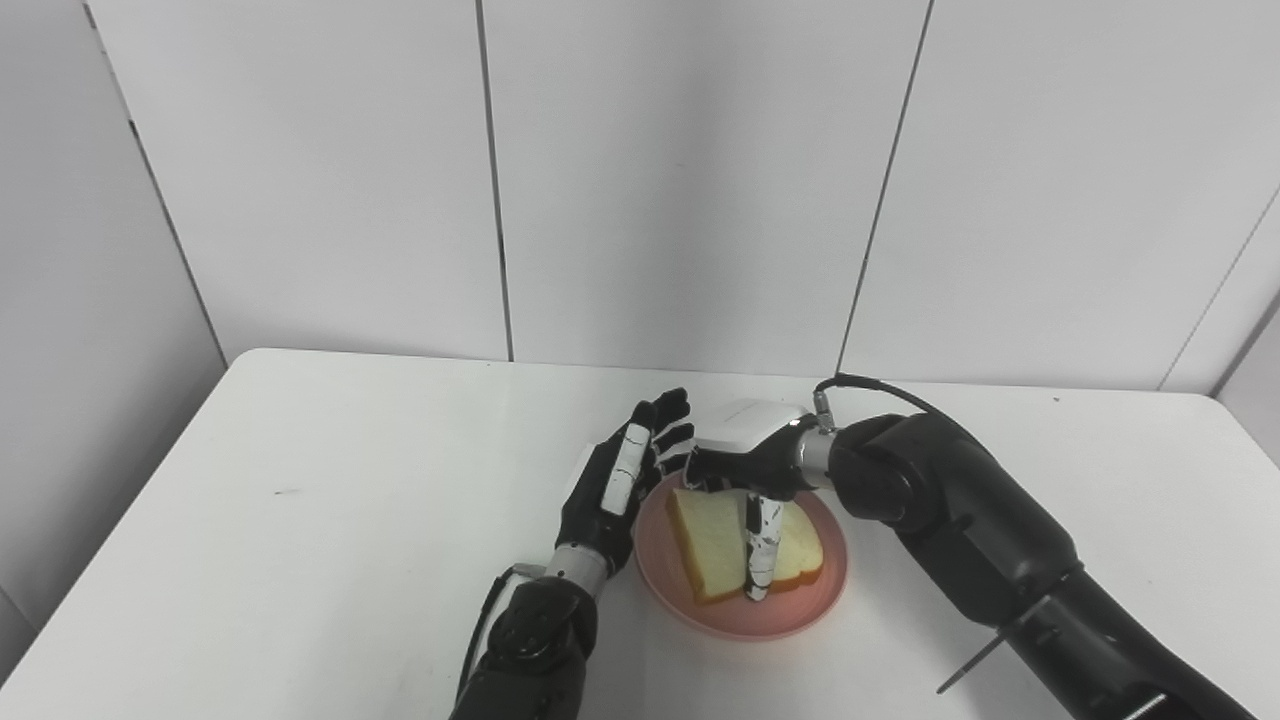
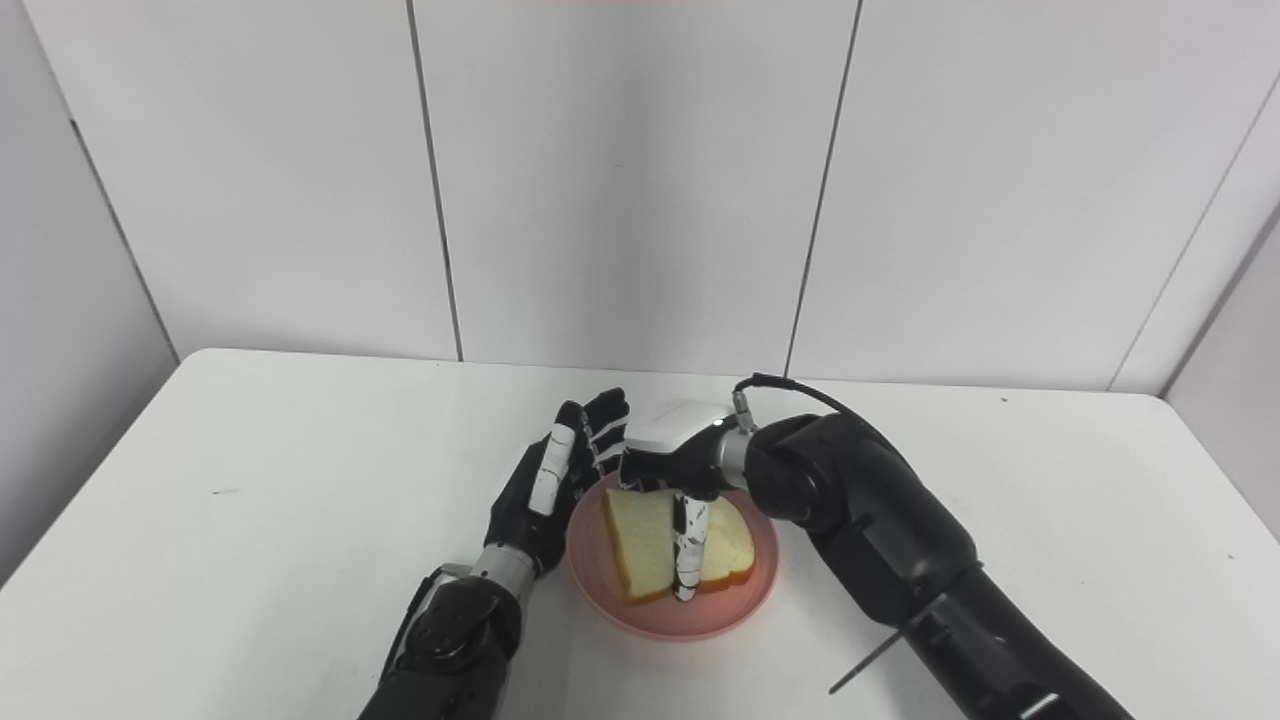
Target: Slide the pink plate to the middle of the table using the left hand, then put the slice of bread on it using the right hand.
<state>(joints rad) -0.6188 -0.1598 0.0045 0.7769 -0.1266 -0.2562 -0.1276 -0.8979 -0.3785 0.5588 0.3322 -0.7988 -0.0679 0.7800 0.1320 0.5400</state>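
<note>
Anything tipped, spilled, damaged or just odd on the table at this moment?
Nothing stands out. The slice of bread lies flat on the pink plate, whole, with the right hand over it and one finger across its top. The left hand stands open at the plate's left rim. No spills.

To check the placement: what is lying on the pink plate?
A bread slice lies on the plate; the right hand hides its far edge, one finger across it.

Pink plate [image 1: 770,615] on white table [image 1: 300,520].
</note>
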